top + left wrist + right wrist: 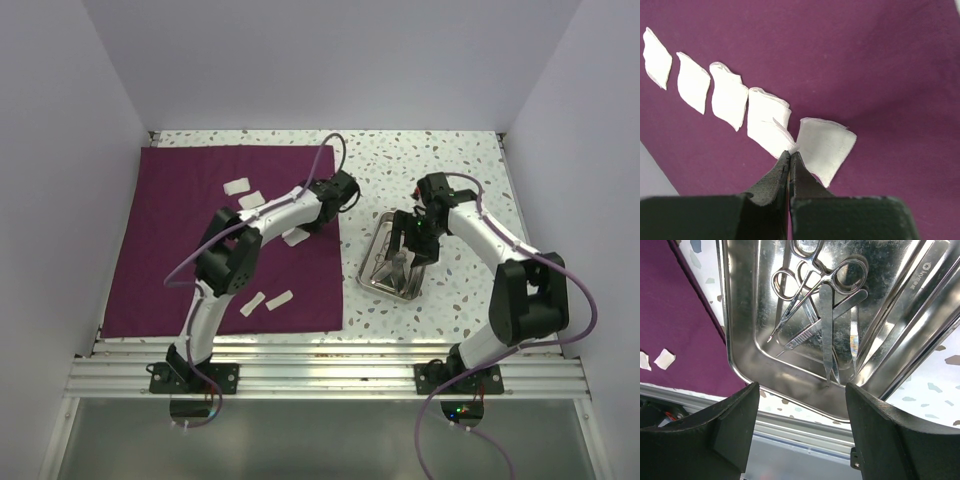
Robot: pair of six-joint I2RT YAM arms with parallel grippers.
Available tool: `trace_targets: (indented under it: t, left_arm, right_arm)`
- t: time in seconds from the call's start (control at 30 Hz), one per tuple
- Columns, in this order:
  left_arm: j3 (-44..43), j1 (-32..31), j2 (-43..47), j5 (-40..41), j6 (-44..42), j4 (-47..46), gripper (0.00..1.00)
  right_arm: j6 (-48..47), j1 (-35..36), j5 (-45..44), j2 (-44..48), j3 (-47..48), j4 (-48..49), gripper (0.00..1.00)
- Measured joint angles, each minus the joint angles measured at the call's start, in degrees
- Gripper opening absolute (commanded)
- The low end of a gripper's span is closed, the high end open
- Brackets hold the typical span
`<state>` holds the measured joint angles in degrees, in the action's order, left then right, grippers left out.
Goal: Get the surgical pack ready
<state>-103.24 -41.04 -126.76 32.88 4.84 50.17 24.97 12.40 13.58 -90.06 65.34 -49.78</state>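
The maroon cloth (180, 250) lies spread flat on the left of the table. Several white gauze pads lie on it: a diagonal row (243, 193) and two near its front edge (266, 301). My left gripper (305, 228) is at the row's end, shut on the corner of a gauze pad (822, 145); its fingertips (790, 157) pinch white cloth. The steel tray (375, 283) sits on the speckled table right of the cloth. It holds scissors (810, 280) and tweezers (826, 330). My right gripper (418, 240) is open and empty over the tray's middle.
White walls close in the table at left, back and right. An aluminium rail (320, 365) runs along the near edge by the arm bases. The cloth's right edge (675, 315) lies close to the tray, with two pads (664, 359) near it.
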Motion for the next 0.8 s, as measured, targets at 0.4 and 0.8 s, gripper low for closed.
trace_targets:
  t: [0.4,0.8]
  left_arm:
    - [0.0,-3.5,-0.4,-1.8,0.0,0.0,0.00]
    - [1.0,-3.5,-2.6,-0.7,0.3,-0.1,0.00]
  right_arm:
    - [0.0,0.0,1.0,-1.2,0.0,0.1,0.73]
    - [0.0,0.0,1.1,-1.5,0.0,0.1,0.73]
